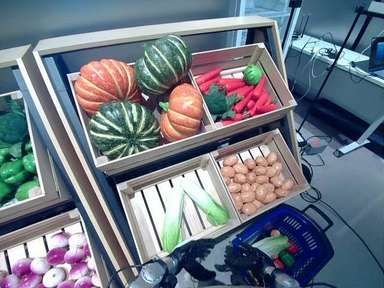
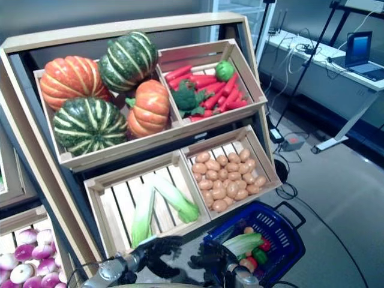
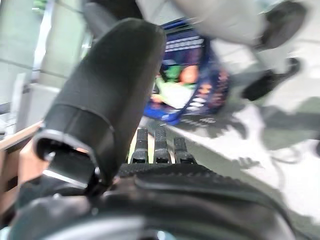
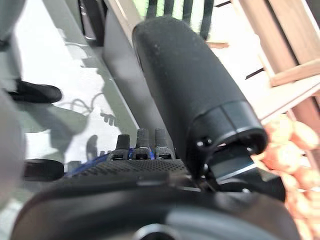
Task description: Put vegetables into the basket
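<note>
A blue plastic basket stands on the floor below the shelf, at the lower right. In it lie a pale green leafy vegetable, a red piece, a green pepper and a potato. My left hand and right hand hang side by side just left of the basket, in front of the lower crates. Both are open and hold nothing. In the left wrist view the fingers reach towards the basket. Past the thumb in the right wrist view lie potatoes.
The slanted shelf holds crates of pumpkins, red vegetables with broccoli, potatoes and two leafy stalks. A second shelf at the left carries green peppers and onions. A desk and stand legs are at the right.
</note>
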`<state>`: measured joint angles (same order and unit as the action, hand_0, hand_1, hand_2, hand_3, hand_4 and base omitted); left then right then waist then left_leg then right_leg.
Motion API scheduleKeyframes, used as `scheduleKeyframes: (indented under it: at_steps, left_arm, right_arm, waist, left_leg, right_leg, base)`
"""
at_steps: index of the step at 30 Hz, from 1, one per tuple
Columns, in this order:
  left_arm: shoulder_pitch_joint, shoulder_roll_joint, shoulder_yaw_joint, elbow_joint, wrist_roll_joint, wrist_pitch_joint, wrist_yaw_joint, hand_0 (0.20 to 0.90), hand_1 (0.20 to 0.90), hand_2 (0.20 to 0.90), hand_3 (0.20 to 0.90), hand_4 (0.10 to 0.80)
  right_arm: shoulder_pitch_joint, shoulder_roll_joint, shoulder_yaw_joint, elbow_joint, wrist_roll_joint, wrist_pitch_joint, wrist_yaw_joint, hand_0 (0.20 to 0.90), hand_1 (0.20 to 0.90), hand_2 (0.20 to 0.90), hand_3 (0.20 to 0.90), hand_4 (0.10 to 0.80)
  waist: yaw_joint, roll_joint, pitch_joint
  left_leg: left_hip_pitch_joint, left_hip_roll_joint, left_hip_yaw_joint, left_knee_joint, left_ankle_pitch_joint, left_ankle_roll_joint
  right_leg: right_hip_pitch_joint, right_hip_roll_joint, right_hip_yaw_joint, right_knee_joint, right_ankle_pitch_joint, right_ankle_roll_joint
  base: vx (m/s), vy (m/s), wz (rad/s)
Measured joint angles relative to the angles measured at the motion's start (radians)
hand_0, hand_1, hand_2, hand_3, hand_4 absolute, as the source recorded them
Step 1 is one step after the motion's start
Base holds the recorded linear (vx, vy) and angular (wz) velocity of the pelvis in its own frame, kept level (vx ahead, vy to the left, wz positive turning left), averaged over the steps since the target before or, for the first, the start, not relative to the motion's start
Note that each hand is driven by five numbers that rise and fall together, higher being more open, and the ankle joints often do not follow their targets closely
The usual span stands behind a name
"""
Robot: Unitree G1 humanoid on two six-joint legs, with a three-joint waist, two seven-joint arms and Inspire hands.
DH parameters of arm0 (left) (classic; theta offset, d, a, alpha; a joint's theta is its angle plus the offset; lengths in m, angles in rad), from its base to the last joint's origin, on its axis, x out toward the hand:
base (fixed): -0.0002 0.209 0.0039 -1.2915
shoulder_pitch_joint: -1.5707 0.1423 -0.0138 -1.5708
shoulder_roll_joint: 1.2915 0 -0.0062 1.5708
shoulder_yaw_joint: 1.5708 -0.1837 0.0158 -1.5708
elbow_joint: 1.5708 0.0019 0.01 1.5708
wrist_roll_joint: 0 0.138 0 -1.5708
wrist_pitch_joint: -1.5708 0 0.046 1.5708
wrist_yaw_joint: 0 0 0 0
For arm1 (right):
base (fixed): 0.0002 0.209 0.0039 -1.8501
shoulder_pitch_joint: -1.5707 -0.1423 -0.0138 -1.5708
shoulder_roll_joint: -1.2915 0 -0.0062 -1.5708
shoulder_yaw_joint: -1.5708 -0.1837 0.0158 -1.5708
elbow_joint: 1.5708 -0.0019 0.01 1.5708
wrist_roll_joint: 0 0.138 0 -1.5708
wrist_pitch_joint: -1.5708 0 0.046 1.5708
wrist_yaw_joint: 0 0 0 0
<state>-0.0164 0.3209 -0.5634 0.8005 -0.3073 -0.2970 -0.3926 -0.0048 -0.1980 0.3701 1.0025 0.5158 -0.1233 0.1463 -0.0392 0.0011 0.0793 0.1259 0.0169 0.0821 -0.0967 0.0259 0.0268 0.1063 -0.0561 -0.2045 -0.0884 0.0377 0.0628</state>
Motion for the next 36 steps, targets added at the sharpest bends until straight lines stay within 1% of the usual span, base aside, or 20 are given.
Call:
scheduleKeyframes:
  at_steps: [1, 3, 5, 6, 8, 10, 11, 12, 15, 16, 17, 19, 24, 25, 28, 29, 31, 33, 35, 36]
  left_arm:
    - [0.0, 0.013, 0.008, -0.046, -0.078, 0.02, -0.055, 0.9, 0.9, 0.9, 0.9, 0.8]
    - [0.003, 0.014, 0.034, -0.091, -0.194, 0.061, -0.147, 0.9, 0.9, 0.9, 0.9, 0.8]
    - [0.011, 0.01, 0.072, -0.161, -0.355, 0.111, -0.24, 0.9, 0.9, 0.9, 0.9, 0.8]
    - [0.01, 0.005, 0.087, -0.186, -0.416, 0.114, -0.265, 0.9, 0.9, 0.9, 0.9, 0.8]
    - [0.011, 0.001, 0.114, -0.225, -0.468, 0.116, -0.277, 0.9, 0.9, 0.9, 0.9, 0.8]
    - [0.01, 0.001, 0.145, -0.253, -0.476, 0.095, -0.248, 0.9, 0.9, 0.9, 0.9, 0.8]
    - [0.009, 0.003, 0.158, -0.263, -0.461, 0.068, -0.191, 0.9, 0.9, 0.9, 0.9, 0.8]
    - [0.009, 0.004, 0.167, -0.273, -0.445, 0.058, -0.153, 0.9, 0.9, 0.9, 0.9, 0.8]
    - [0.01, 0.008, 0.239, -0.313, -0.313, -0.005, 0.044, 0.9, 0.9, 0.9, 0.9, 0.8]
    - [0.014, 0.017, 0.265, -0.347, -0.244, -0.016, 0.12, 0.9, 0.9, 0.9, 0.9, 0.8]
    - [0.018, 0.026, 0.276, -0.371, -0.208, -0.02, 0.165, 0.9, 0.9, 0.9, 0.9, 0.8]
    - [0.018, 0.069, 0.285, -0.423, -0.032, -0.064, 0.352, 0.9, 0.9, 0.9, 0.9, 0.8]
    - [-0.007, 0.088, 0.292, -0.431, 0.206, -0.071, 0.614, 0.9, 0.9, 0.9, 0.9, 0.8]
    - [-0.024, 0.089, 0.284, -0.424, 0.239, -0.07, 0.65, 0.9, 0.9, 0.9, 0.9, 0.8]
    - [-0.125, 0.093, 0.238, -0.386, 0.335, -0.052, 0.752, 0.9, 0.9, 0.9, 0.9, 0.8]
    - [-0.184, 0.095, 0.214, -0.366, 0.355, -0.04, 0.789, 0.9, 0.9, 0.9, 0.9, 0.8]
    - [-0.245, 0.095, 0.195, -0.344, 0.364, -0.018, 0.831, 0.9, 0.9, 0.9, 0.9, 0.8]
    - [-0.282, 0.096, 0.186, -0.304, 0.375, 0.008, 0.884, 0.9, 0.9, 0.9, 0.9, 0.8]
    - [-0.303, 0.095, 0.178, -0.257, 0.376, 0.029, 0.916, 0.9, 0.9, 0.9, 0.9, 0.8]
    - [-0.323, 0.095, 0.174, -0.23, 0.378, 0.032, 0.939, 0.9, 0.9, 0.9, 0.9, 0.8]
  right_arm:
    - [0.002, -0.002, 0.0, -0.028, 0.0, 0.0, -0.011, 0.9, 0.9, 0.9, 0.9, 0.8]
    - [0.011, -0.002, -0.005, -0.065, 0.0, 0.0, -0.018, 0.9, 0.9, 0.9, 0.9, 0.8]
    - [0.025, 0.001, -0.008, -0.119, 0.0, 0.001, -0.026, 0.9, 0.9, 0.9, 0.9, 0.8]
    - [0.025, 0.005, -0.008, -0.13, 0.0, 0.001, -0.028, 0.9, 0.9, 0.9, 0.9, 0.8]
    - [0.032, 0.009, -0.008, -0.148, -0.001, 0.001, -0.032, 0.9, 0.9, 0.9, 0.9, 0.8]
    - [0.042, 0.009, -0.008, -0.176, -0.001, 0.004, -0.042, 0.9, 0.9, 0.9, 0.9, 0.8]
    - [0.046, 0.009, -0.008, -0.191, -0.001, 0.008, -0.052, 0.9, 0.9, 0.9, 0.9, 0.8]
    - [0.053, 0.008, -0.009, -0.204, -0.001, 0.008, -0.06, 0.9, 0.9, 0.9, 0.9, 0.8]
    - [0.097, 0.007, -0.014, -0.267, -0.001, 0.008, -0.082, 0.9, 0.9, 0.9, 0.9, 0.8]
    - [0.114, 0.007, -0.016, -0.287, -0.001, 0.011, -0.09, 0.9, 0.9, 0.9, 0.9, 0.8]
    - [0.127, 0.007, -0.018, -0.304, -0.001, 0.013, -0.094, 0.9, 0.9, 0.9, 0.9, 0.8]
    - [0.152, 0.008, -0.019, -0.327, -0.001, 0.014, -0.103, 0.9, 0.9, 0.9, 0.9, 0.8]
    - [0.17, 0.008, -0.014, -0.327, 0.001, 0.016, -0.122, 0.9, 0.9, 0.9, 0.9, 0.8]
    - [0.165, 0.007, -0.012, -0.328, 0.002, 0.016, -0.125, 0.9, 0.9, 0.9, 0.9, 0.8]
    - [0.144, 0.001, -0.001, -0.328, 0.007, 0.015, -0.127, 0.9, 0.9, 0.9, 0.9, 0.8]
    - [0.124, -0.004, 0.012, -0.327, 0.009, 0.015, -0.128, 0.9, 0.9, 0.9, 0.9, 0.8]
    - [0.097, -0.01, 0.033, -0.324, 0.011, 0.015, -0.128, 0.9, 0.9, 0.9, 0.9, 0.8]
    - [0.067, -0.013, 0.05, -0.319, 0.012, 0.015, -0.128, 0.9, 0.9, 0.9, 0.9, 0.8]
    - [0.047, -0.024, 0.063, -0.319, 0.016, 0.014, -0.128, 0.9, 0.9, 0.9, 0.9, 0.8]
    - [0.037, -0.034, 0.075, -0.321, 0.041, 0.013, -0.129, 0.9, 0.9, 0.9, 0.9, 0.8]
  waist:
    - [0.0, 0.001, 0.002]
    - [0.0, 0.005, 0.004]
    - [0.0, 0.006, 0.014]
    - [0.0, 0.007, 0.022]
    - [0.001, 0.007, 0.026]
    - [0.0, 0.007, 0.026]
    - [0.0, 0.007, 0.027]
    - [0.0, 0.007, 0.027]
    - [0.002, 0.002, 0.033]
    - [0.004, 0.0, 0.035]
    - [0.006, -0.001, 0.037]
    - [0.004, -0.005, 0.046]
    - [-0.001, -0.015, 0.06]
    - [0.0, -0.015, 0.072]
    - [-0.005, -0.019, 0.12]
    - [-0.01, -0.025, 0.145]
    - [-0.027, -0.03, 0.172]
    - [-0.027, -0.032, 0.201]
    - [-0.033, -0.026, 0.217]
    - [-0.04, -0.027, 0.229]
  left_leg:
    - [-0.003, 0.0, 0.0, 0.0, 0.003, -0.005]
    - [-0.003, -0.001, 0.0, 0.0, 0.003, -0.005]
    - [-0.003, -0.001, -0.001, 0.0, 0.004, -0.005]
    - [-0.003, -0.001, -0.002, 0.0, 0.004, -0.006]
    - [-0.003, -0.001, -0.004, 0.0, 0.005, -0.007]
    - [-0.002, -0.001, -0.006, 0.0, 0.005, -0.007]
    - [-0.002, -0.001, -0.007, 0.0, 0.005, -0.007]
    - [-0.002, -0.001, -0.009, 0.0, 0.005, -0.007]
    - [-0.001, -0.001, -0.022, 0.0, 0.004, -0.011]
    - [-0.001, -0.001, -0.024, 0.0, 0.003, -0.012]
    - [-0.002, -0.001, -0.025, 0.0, 0.003, -0.012]
    - [-0.002, -0.002, -0.026, 0.0, 0.005, -0.009]
    - [-0.003, -0.004, -0.023, 0.004, 0.005, -0.007]
    - [-0.003, -0.003, -0.022, 0.01, 0.005, -0.007]
    - [-0.046, -0.006, -0.016, 0.059, 0.001, -0.003]
    - [-0.087, -0.006, 0.007, 0.106, -0.007, -0.002]
    - [-0.113, -0.003, 0.036, 0.141, -0.009, 0.001]
    - [-0.125, 0.002, 0.062, 0.193, -0.032, 0.002]
    - [-0.149, 0.002, 0.068, 0.267, -0.071, -0.001]
    - [-0.189, 0.003, 0.077, 0.348, -0.105, 0.002]
  right_leg:
    - [-0.003, 0.0, 0.0, 0.0, 0.0, 0.001]
    - [-0.003, -0.001, -0.001, 0.0, 0.001, 0.001]
    - [-0.003, -0.001, -0.003, 0.0, 0.0, 0.002]
    - [-0.001, -0.001, -0.004, 0.0, 0.0, 0.002]
    - [-0.001, 0.0, -0.006, 0.0, 0.0, 0.002]
    - [0.001, 0.0, -0.008, 0.0, 0.0, 0.002]
    - [0.002, 0.0, -0.008, 0.0, 0.0, 0.002]
    - [0.003, 0.0, -0.01, 0.0, 0.0, 0.002]
    - [0.009, -0.001, -0.023, 0.0, -0.003, 0.002]
    - [0.01, -0.001, -0.025, 0.0, -0.004, 0.003]
    - [0.01, -0.001, -0.026, 0.0, -0.004, 0.003]
    - [0.011, -0.001, -0.026, 0.0, -0.005, 0.003]
    - [0.006, -0.004, -0.026, 0.007, -0.007, 0.006]
    - [-0.001, -0.006, -0.025, 0.028, -0.016, 0.006]
    - [-0.057, -0.023, -0.023, 0.128, -0.062, 0.01]
    - [-0.084, -0.031, -0.021, 0.168, -0.079, 0.01]
    - [-0.105, -0.035, -0.017, 0.202, -0.092, 0.011]
    - [-0.126, -0.042, 0.0, 0.265, -0.119, 0.007]
    - [-0.159, -0.052, 0.013, 0.347, -0.159, 0.005]
    - [-0.205, -0.063, 0.034, 0.43, -0.195, 0.002]
  base:
    - [0.0, 0.0, 0.0]
    - [0.0, 0.0, 0.0]
    - [0.0, 0.0, 0.0]
    - [0.0, 0.0, 0.0]
    - [0.039, -0.012, 0.04]
    - [0.057, -0.016, 0.03]
    - [0.056, -0.014, 0.02]
    - [0.06, -0.014, 0.09]
    - [0.069, -0.018, 0.13]
    - [0.077, -0.021, 0.04]
    - [0.087, -0.026, 0.04]
    - [0.071, -0.023, 0.01]
    - [0.017, -0.011, 0.0]
    - [-0.078, -0.027, 0.07]
    - [-0.068, -0.019, 0.22]
    - [-0.047, -0.002, 0.46]
    - [-0.021, 0.019, 0.37]
    - [-0.016, 0.044, -0.08]
    - [-0.044, 0.068, -0.16]
    - [-0.123, 0.07, -0.15]
